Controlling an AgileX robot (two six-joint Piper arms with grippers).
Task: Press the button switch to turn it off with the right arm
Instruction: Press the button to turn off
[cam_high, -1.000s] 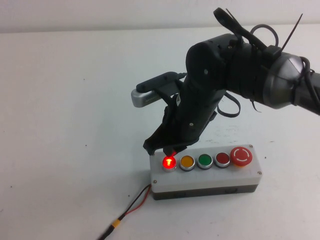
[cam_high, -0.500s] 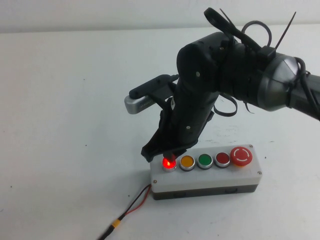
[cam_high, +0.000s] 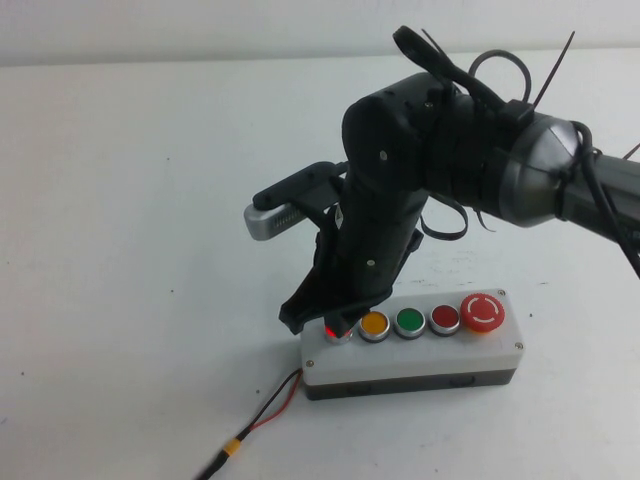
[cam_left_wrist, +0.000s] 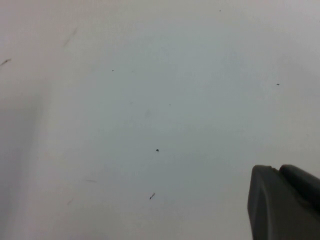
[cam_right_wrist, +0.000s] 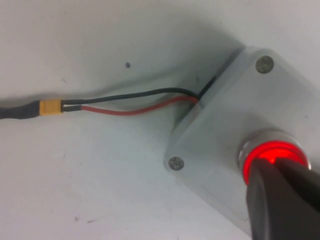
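Right arm (cam_high: 420, 180) swung leftward and lowered over last second. Right gripper (cam_high: 335, 322) dropped from just above button switch (cam_high: 330, 329) onto it, tip now covering most of glowing cap. Visible red glow shrank from full lit disc to small sliver beside tip. Grey camera module (cam_high: 275, 218) on arm shifted left with it.

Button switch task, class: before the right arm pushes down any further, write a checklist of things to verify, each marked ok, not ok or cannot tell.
1. Right gripper over the glowing button switch, not the orange button: ok.
2. Tip touching the button: looks so in the right wrist view, ok.
3. Light off: not ok, it glows red.
4. Switch box flat on the table: ok.
5. Wires clear of the tip: ok.
6. Left gripper parked over bare table, away from the box: ok.
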